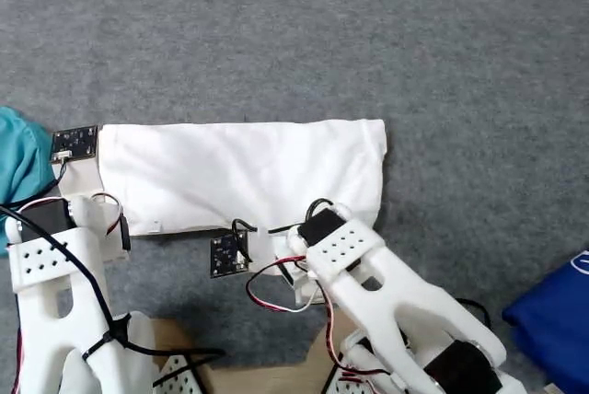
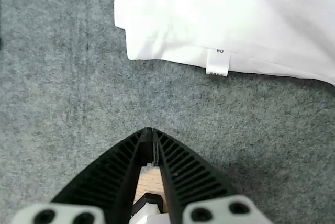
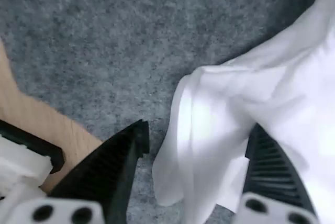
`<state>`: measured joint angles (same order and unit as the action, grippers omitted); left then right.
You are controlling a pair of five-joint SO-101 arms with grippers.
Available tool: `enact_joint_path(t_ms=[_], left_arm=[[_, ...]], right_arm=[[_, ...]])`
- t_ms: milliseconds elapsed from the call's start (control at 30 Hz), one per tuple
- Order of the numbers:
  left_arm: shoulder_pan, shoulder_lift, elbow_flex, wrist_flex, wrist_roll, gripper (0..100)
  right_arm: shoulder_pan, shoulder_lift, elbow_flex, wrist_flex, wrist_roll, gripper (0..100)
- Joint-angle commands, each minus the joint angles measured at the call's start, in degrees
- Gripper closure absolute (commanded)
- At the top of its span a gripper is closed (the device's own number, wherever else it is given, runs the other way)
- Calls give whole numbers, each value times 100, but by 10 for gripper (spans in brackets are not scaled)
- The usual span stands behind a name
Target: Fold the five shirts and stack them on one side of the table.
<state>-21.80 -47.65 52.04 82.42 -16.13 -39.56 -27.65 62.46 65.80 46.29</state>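
1. White shirt (image 1: 239, 173) lies mid-frame in the high view, folded to a long flat rectangle on the grey surface (image 1: 276, 44). Its lower edge is just above both arms.
2. Left gripper (image 2: 152, 132) is closed with nothing in it, jaws pressed together. It sits over bare surface just short of the shirt's lower-left corner and is not touching the cloth.
3. A small white tag (image 2: 217, 63) sticks out from the shirt's near edge, up and to the right of the left gripper in the left wrist view.
4. Right gripper (image 3: 199, 130) is open, jaws wide apart. A rumpled fold of the white shirt sits between them in the right wrist view. I can't tell if either jaw touches the cloth.
5. In the high view the right arm comes in from the lower right and ends at the middle of the shirt's lower edge.
6. Teal shirt (image 1: 20, 155) is at the left edge of the frame, cut off by it.
7. Blue shirt (image 1: 557, 316) is at the lower right, well apart from the white one.
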Motion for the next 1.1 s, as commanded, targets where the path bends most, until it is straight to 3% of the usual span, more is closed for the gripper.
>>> enact_joint_path(t_ms=[0,133,533,733,1067], left_arm=[[-53,-110,-26,44,9,981],[-53,-110,-26,44,9,981],[-53,-110,-26,44,9,981],[-53,-110,-26,44,9,981],[-53,-110,-26,44,9,981]], right_arm=[[-22,-127,171,-343,-62,689],[92,-119,488,-651,-62,699],[444,-119,725,-809,-62,962],[637,-163,488,-818,-105,993],[1367,-119,-1622,325,457,993]])
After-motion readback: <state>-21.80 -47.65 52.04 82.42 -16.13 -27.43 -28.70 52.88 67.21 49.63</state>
